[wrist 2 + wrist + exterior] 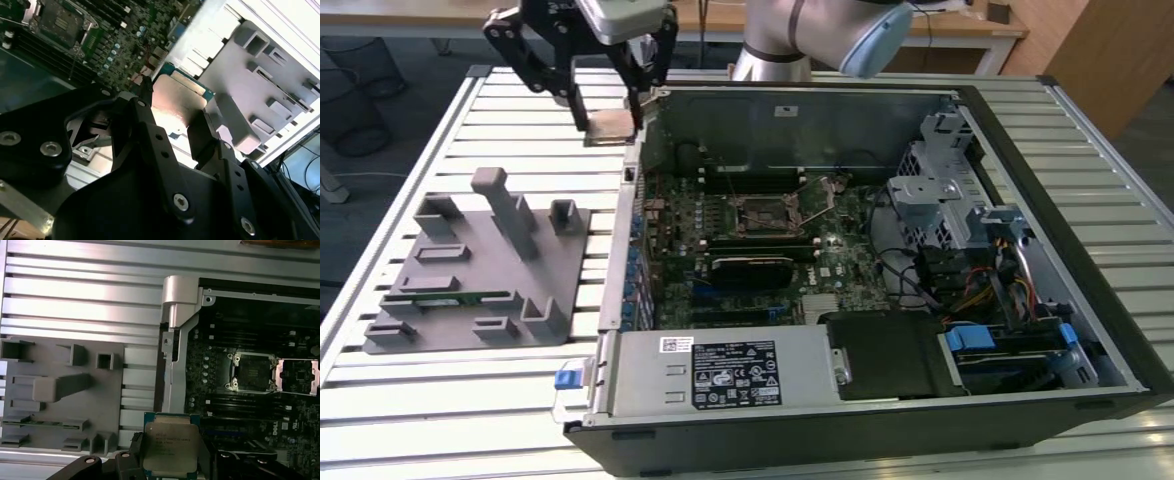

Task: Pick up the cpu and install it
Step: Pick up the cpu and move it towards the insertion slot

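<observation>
End effector [611, 118] is clamped on the cpu [610, 129] in the exterior view, one finger on each of two opposite edges. The chip hangs flat at the tips, up off the table [400, 420]. It sits just outside the far corner of the computer case [787, 130] on the exterior view's left. The open socket [761, 212] is inside the case, well apart from the chip, nearer and toward the exterior view's right. The grey fixture block [467, 270] sits on the table on the exterior view's left, nearer than the chip.

Second wrist view looks along the black fingers [150, 130] from behind. The cpu [177, 97] sits right between them, metal lid showing, with the end effector [175, 112] closed on its rim and not on the lid face.

First wrist view looks straight down. The cpu [170, 445] is square between the tips of the end effector [170, 452], hovering over the table beside the case wall [177, 295]. The socket [250, 372] lies over in the motherboard, apart from it.

My take on handling: it's light, thin and totally rigid, with a slick lid, so it could slide if the grip is off-centre. The underside is probably the fragile bit. Edge-to-edge pinching like this looks right, keeping it level.
</observation>
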Robot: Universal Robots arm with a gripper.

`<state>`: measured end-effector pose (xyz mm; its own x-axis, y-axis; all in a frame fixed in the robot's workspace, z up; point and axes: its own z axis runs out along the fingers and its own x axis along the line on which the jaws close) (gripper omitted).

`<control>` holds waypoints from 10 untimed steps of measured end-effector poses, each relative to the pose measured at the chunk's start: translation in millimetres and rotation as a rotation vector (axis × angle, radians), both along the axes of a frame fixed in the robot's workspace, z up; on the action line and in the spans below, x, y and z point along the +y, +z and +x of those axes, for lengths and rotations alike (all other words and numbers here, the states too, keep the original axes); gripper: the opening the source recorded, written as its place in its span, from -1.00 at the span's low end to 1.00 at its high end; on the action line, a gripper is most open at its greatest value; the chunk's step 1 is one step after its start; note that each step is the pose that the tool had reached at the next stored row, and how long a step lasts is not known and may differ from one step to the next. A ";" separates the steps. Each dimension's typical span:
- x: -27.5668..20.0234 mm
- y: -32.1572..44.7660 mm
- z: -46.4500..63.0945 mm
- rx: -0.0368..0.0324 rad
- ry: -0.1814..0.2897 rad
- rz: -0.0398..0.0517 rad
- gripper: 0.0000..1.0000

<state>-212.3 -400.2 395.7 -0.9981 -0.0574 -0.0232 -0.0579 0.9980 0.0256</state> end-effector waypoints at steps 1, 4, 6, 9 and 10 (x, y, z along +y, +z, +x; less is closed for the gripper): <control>0.0 -0.3 4.5 -0.0014 0.000 0.0001 0.05; 0.0 -0.9 18.0 -0.0052 0.000 0.0001 0.05; 0.0 -1.3 27.0 -0.0079 0.000 0.0001 0.05; 0.0 -2.0 40.9 -0.0116 0.000 0.0003 0.05; 0.0 -2.3 45.4 -0.0127 0.000 0.0003 0.05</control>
<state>-166.8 -400.2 393.5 -0.9977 -0.0574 -0.0359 -0.0584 0.9980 0.0251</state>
